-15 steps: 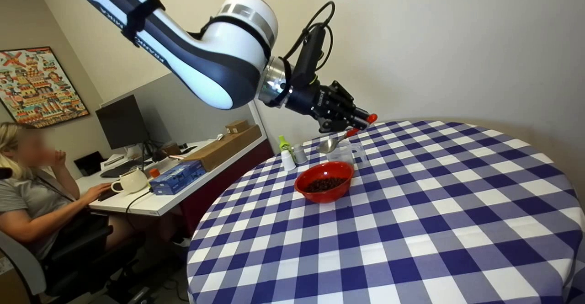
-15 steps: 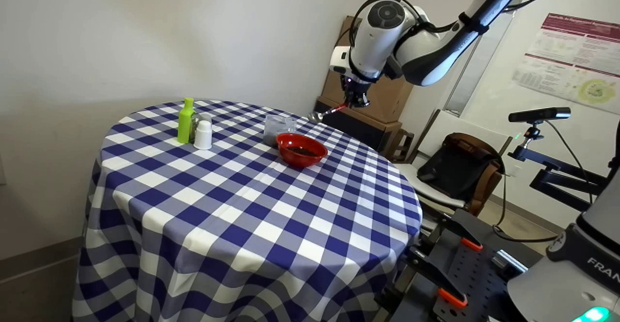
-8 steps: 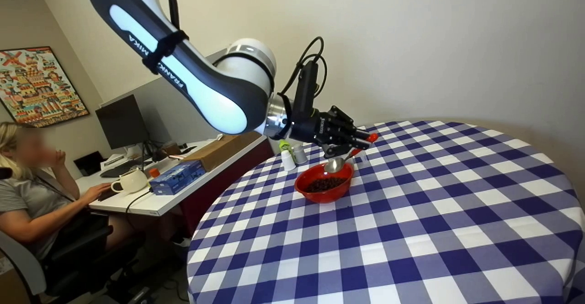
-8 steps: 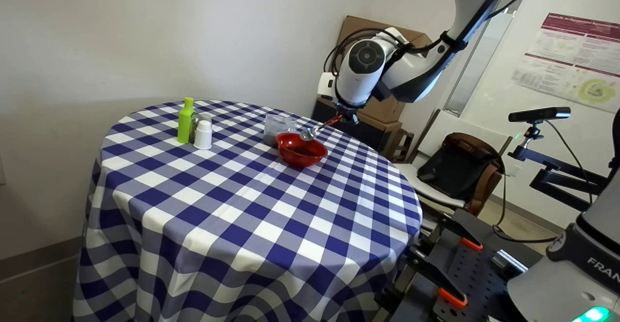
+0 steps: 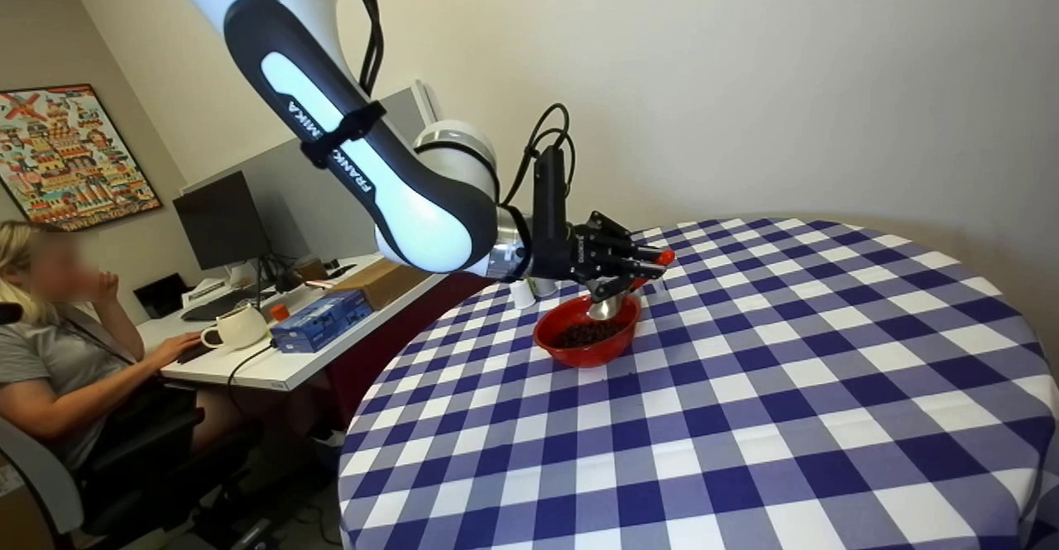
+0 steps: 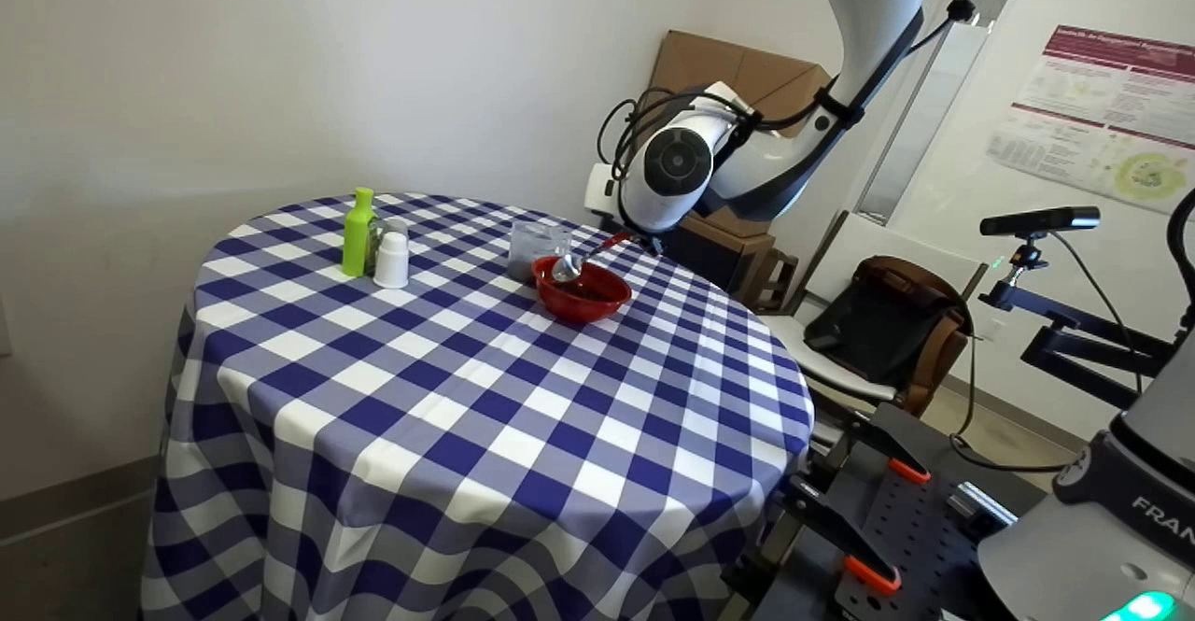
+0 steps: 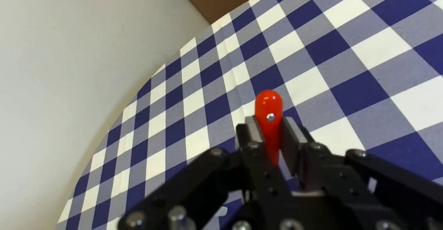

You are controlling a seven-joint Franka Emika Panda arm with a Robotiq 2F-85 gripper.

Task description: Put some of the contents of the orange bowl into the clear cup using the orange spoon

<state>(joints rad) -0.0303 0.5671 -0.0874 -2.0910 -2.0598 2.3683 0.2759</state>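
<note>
The orange bowl [image 5: 589, 358] stands on the checked cloth with small dark bits [image 5: 582, 335] inside; it also shows in an exterior view [image 6: 581, 308]. My gripper [image 5: 655, 262] is shut on the red handle of the orange spoon [image 7: 269, 107]; the handle's end sticks out past the fingertips. The spoon's metal head [image 5: 606, 308] points down inside the bowl's rim, near the cup side in an exterior view [image 6: 567, 268]. I cannot tell whether it touches the bits. The clear cup [image 6: 534, 246] stands upright close beside the bowl; elsewhere it is mostly hidden behind gripper and bowl.
A green bottle [image 6: 357, 233] and a white shaker [image 6: 392, 261] stand on the table beyond the cup, with a greyish shaker partly hidden behind them. A wall runs along the table's far edge. A person [image 5: 58, 351] sits at a desk [image 5: 273, 368] beside the table.
My gripper has moved down and tilted nearer to level. The spoon's head has come from above and behind the bowl to inside its rim. The bowl and cup have not moved.
</note>
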